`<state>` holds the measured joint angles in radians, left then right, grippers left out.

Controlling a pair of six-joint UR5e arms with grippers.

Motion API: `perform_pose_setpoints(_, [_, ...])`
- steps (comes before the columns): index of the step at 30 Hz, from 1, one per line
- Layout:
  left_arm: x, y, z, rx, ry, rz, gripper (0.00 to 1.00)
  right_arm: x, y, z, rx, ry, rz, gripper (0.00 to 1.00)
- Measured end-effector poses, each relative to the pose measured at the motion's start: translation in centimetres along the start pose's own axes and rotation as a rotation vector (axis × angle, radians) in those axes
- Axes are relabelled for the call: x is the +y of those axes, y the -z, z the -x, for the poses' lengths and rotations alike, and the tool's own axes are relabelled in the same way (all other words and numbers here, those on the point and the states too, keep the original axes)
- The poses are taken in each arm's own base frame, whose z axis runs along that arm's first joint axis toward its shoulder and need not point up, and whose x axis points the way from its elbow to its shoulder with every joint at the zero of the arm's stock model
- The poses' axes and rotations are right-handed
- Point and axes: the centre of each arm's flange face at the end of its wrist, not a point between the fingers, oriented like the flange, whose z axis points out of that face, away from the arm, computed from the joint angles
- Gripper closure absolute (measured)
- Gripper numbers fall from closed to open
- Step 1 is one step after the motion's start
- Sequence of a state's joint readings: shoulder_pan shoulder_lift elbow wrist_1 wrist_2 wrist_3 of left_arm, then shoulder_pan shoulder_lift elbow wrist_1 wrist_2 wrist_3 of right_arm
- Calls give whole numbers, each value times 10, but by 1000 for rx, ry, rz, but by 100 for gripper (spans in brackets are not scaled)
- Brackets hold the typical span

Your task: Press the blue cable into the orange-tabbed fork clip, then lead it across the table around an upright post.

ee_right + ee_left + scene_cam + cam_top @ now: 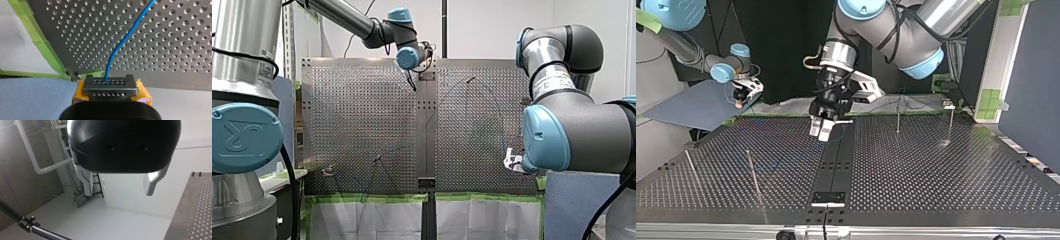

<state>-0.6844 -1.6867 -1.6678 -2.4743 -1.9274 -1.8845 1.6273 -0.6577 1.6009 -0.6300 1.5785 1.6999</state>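
Observation:
The blue cable (125, 37) runs out from a perforated metal block between my right gripper's (109, 83) yellow pads (143, 96), and out over the perforated table (175, 50). This gripper hangs just off the table's corner, at the top view's far left (742, 95). My left gripper (118, 192) is open with nothing between its fingers. It hovers above the table's middle seam (821, 130), on the side near the arms. A small orange-tabbed clip (328, 171) sits near the front view's lower left. Thin upright posts (898, 119) (754, 172) stand on the table.
Green tape (45, 47) lines the table edge beside my right gripper, with a blue sheet (696, 105) under it. A black bracket (828, 198) sits on the centre seam. More slim posts (951, 125) (692, 167) stand near the table's sides.

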Motion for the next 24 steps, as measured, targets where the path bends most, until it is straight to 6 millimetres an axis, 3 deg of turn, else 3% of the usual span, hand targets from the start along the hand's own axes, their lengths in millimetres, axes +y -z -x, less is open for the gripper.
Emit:
perform_pose_setpoints(12, [22, 29, -32, 11, 41, -4, 0, -1, 0, 0, 0, 2, -2, 100])
perform_pose_setpoints(24, [49, 73, -65, 109, 1, 30, 0, -3, 0, 0, 0, 3, -6, 100])
